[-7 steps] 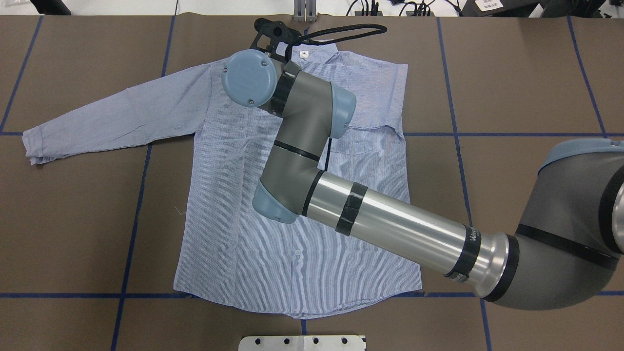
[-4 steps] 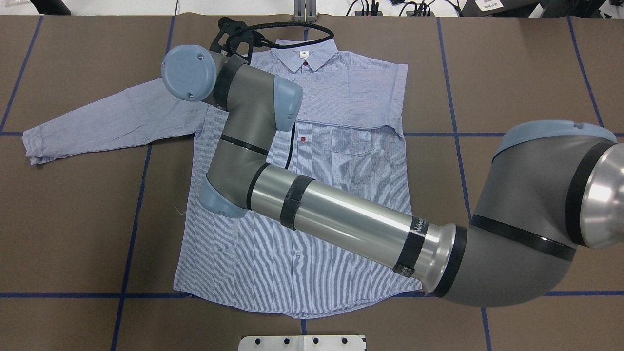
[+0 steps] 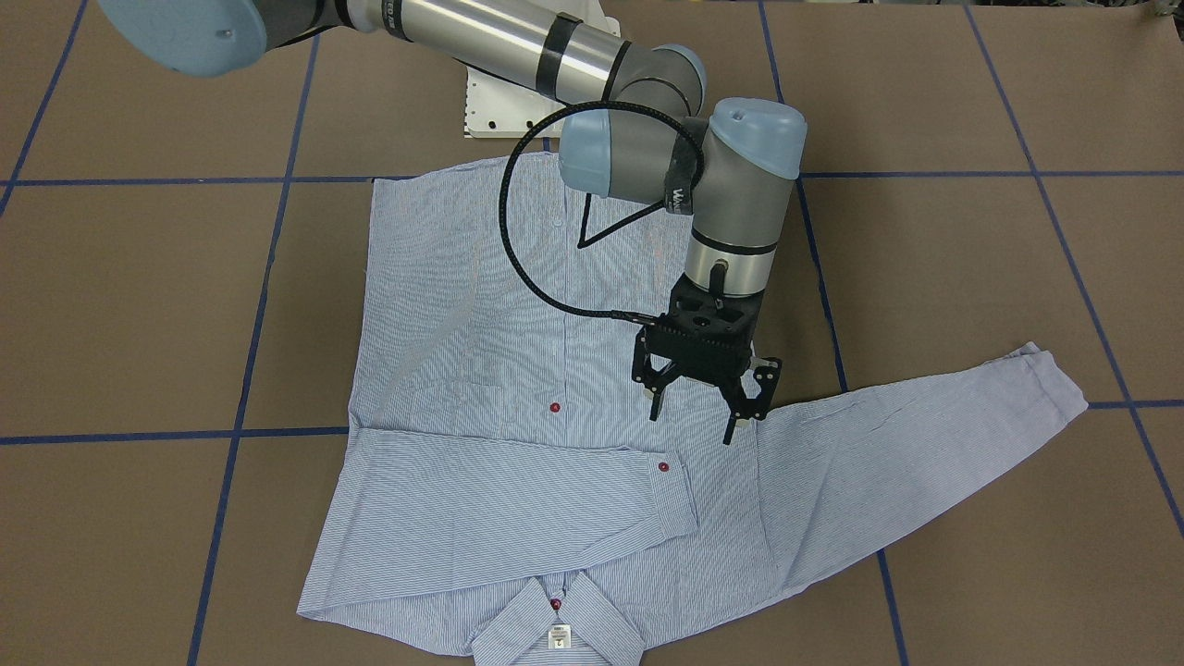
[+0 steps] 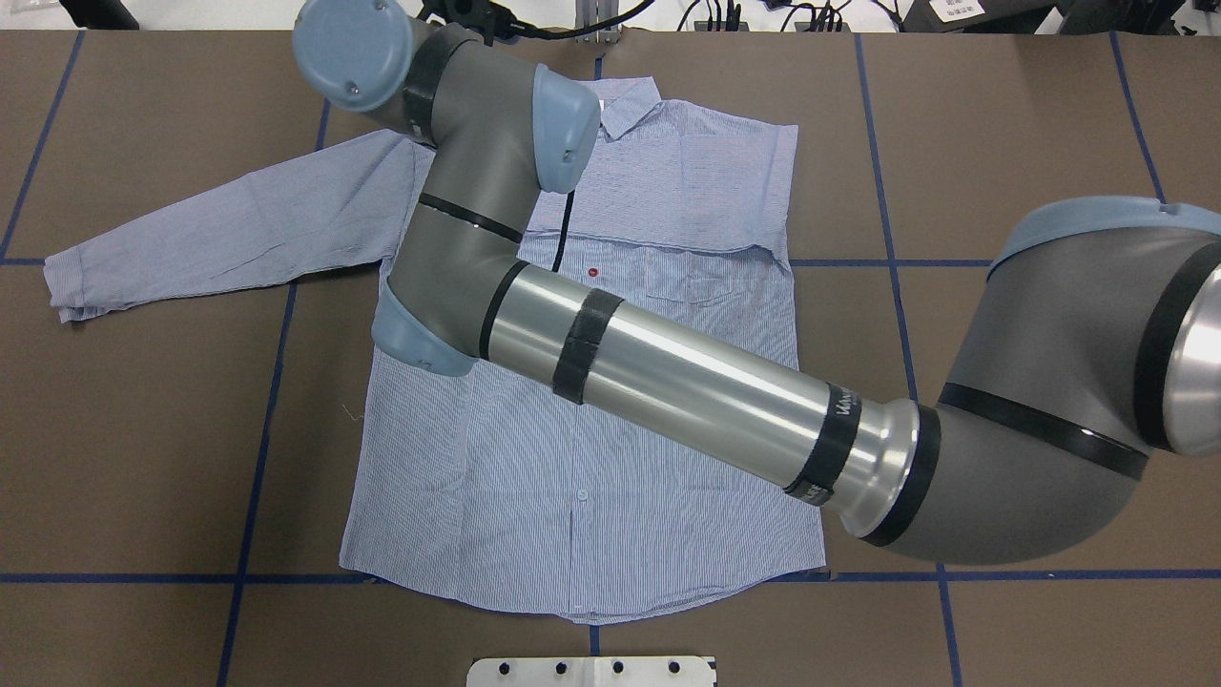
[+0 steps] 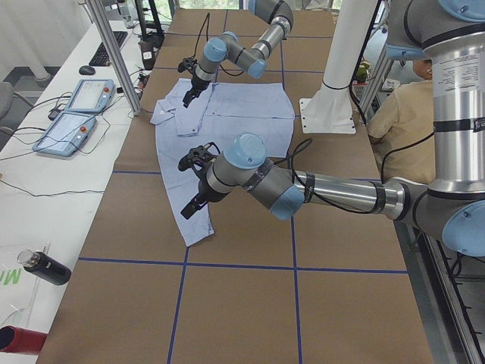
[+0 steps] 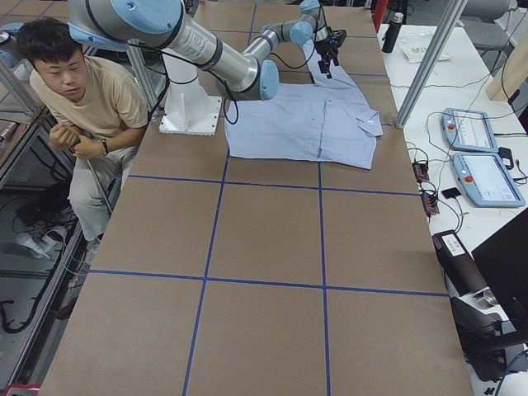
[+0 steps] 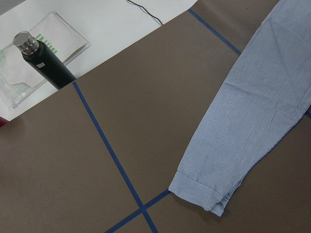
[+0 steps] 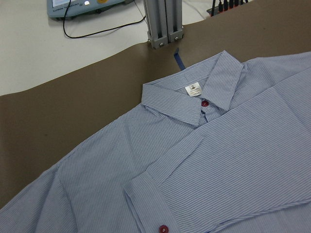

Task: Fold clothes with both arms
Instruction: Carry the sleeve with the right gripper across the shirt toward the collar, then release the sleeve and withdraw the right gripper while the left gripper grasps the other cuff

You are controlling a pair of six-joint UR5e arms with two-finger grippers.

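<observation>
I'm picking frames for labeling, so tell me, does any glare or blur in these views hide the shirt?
Overhead: a glare streak runs along the silver tube of the right arm, which also blocks much of the shirt. Front-facing: even light, right gripper sharp. Right wrist: collar label crisp.

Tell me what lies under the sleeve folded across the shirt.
The folded sleeve rests on the shirt's chest. The placket shows on either side of it; any buttons beneath the sleeve are covered.

Blue striped shirt (image 3: 462, 324) lies flat, one sleeve (image 3: 518, 490) folded across.
</observation>
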